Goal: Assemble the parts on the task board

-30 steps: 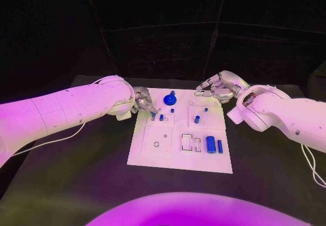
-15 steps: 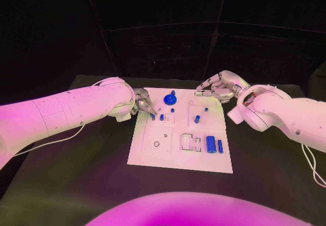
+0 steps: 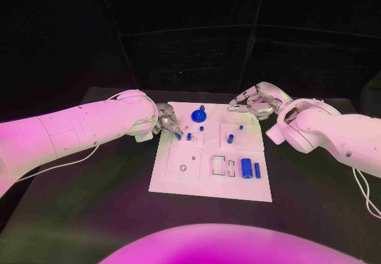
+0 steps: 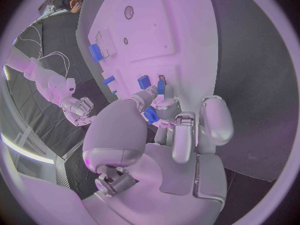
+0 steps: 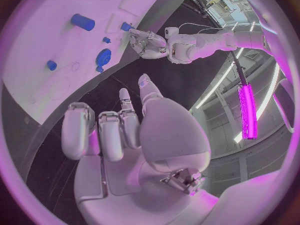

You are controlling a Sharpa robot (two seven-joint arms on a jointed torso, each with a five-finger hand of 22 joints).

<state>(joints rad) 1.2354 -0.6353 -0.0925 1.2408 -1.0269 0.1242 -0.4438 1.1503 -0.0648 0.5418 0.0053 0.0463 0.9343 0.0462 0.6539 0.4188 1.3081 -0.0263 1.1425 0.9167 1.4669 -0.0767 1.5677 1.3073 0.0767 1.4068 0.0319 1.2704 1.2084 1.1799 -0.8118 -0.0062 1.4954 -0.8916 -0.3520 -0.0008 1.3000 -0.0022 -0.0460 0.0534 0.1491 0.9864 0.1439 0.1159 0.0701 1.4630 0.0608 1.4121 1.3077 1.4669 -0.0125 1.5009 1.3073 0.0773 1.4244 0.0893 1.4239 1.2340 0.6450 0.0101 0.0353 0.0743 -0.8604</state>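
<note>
Nothing has moved; left hand stays at task board; fingertip contact unclear.

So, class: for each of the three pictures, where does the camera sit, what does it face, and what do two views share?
Head view: from the robot's head, down at the task board; both arms enter.
Left wrist view: behind the left hand, facing the board.
Right wrist view: behind the right hand, facing the board.
Shared: the right wrist view also shows the left hand, as the head view does.
</note>
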